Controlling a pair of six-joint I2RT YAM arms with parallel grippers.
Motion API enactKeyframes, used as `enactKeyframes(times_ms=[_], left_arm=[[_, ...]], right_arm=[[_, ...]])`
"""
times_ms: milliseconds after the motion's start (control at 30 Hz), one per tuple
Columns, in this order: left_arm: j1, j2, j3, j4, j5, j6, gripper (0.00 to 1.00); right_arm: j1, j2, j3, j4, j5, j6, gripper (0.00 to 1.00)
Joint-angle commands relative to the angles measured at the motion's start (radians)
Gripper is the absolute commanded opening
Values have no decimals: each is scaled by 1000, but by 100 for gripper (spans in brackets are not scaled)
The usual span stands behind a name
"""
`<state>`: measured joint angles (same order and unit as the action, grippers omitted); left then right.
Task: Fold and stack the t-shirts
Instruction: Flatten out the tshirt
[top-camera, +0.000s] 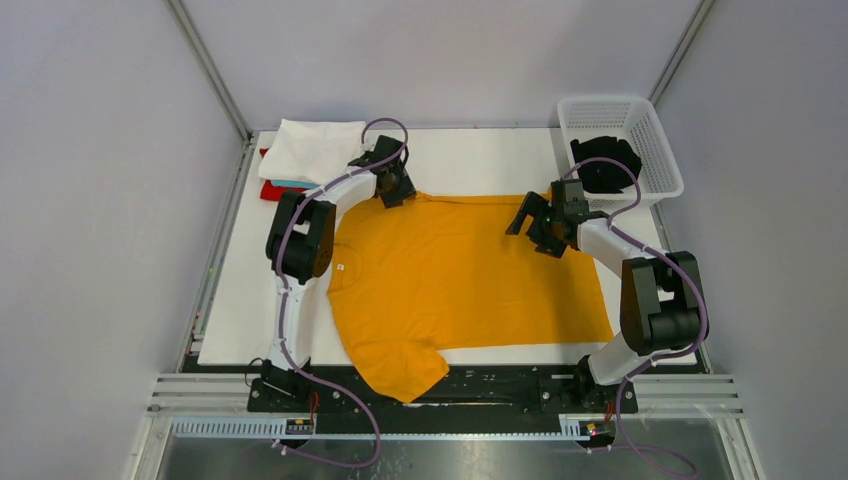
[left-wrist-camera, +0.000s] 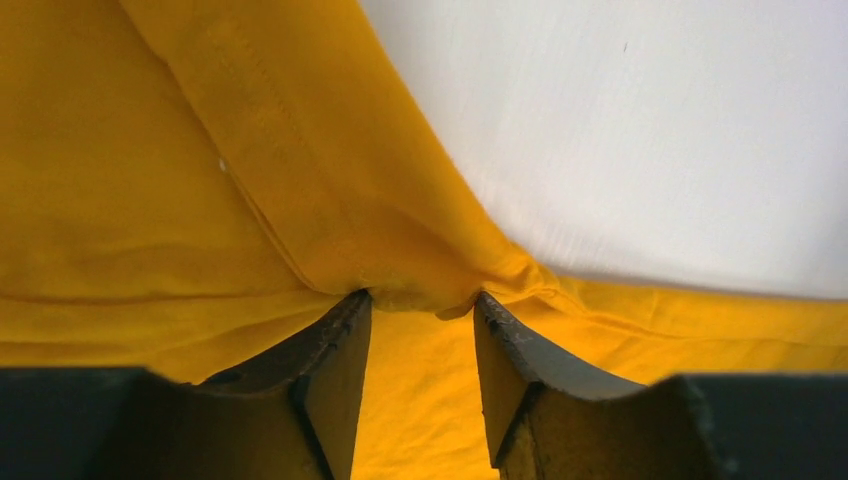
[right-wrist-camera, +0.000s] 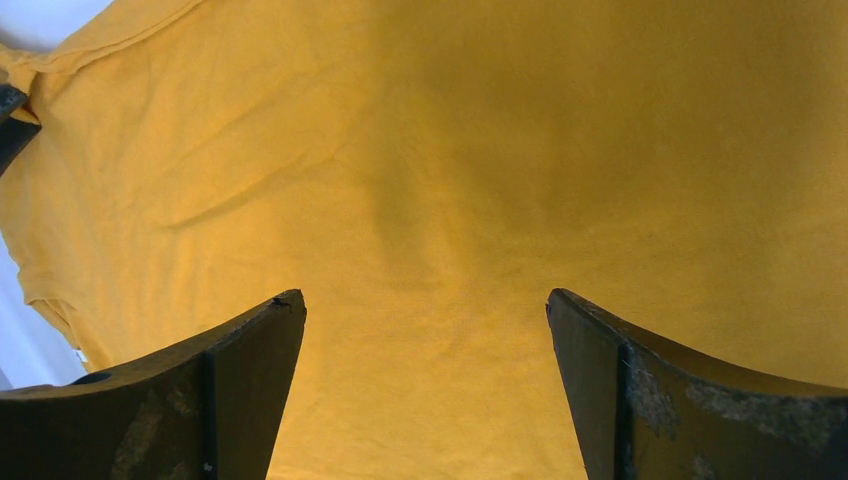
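A mustard-yellow t-shirt (top-camera: 450, 270) lies spread on the white table, one sleeve hanging over the near edge. My left gripper (top-camera: 397, 190) is at the shirt's far left corner. In the left wrist view its jaws (left-wrist-camera: 422, 300) are closing on a bunched fold of the yellow cloth (left-wrist-camera: 150, 200), which pulls taut toward the tips. My right gripper (top-camera: 525, 222) hovers over the shirt's far right part, open and empty (right-wrist-camera: 425, 300), with flat yellow cloth (right-wrist-camera: 500, 150) below it. A folded white shirt (top-camera: 310, 150) tops a stack with red (top-camera: 275, 190) and light-blue layers at the back left.
A white lattice basket (top-camera: 660, 170) stands at the back right with a black shirt (top-camera: 605, 160) in it. Bare white table (left-wrist-camera: 650, 130) lies beyond the shirt's far edge. Metal frame rails border the table's sides and front.
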<state>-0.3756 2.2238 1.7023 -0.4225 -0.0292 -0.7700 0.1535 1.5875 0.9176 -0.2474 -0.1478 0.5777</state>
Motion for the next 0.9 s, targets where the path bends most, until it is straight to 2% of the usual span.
enactKeyframes(times_ms=[0, 200, 267, 367, 567, 733, 767, 833, 867], left_arm=[[4, 29, 82, 17, -12, -15, 39], [3, 46, 122, 16, 3, -11, 31], [5, 50, 137, 15, -15, -6, 22], [7, 70, 171, 34, -35, 12, 0], [21, 205, 388, 33, 24, 85, 0], [22, 385, 686, 50, 159, 192, 16], [21, 408, 723, 54, 168, 189, 24], [22, 400, 717, 106, 190, 184, 47], [21, 381, 690, 141, 193, 181, 66]], right_arm=[[5, 7, 31, 7, 21, -1, 99], [6, 25, 42, -3, 26, -6, 100], [5, 30, 44, -7, 24, -8, 100], [6, 29, 47, -9, 25, -11, 99], [4, 19, 49, -22, 39, -22, 99], [5, 14, 50, -28, 42, -27, 100], [5, 13, 50, -29, 41, -27, 99], [4, 10, 50, -32, 42, -29, 99], [5, 9, 50, -33, 43, -27, 99]])
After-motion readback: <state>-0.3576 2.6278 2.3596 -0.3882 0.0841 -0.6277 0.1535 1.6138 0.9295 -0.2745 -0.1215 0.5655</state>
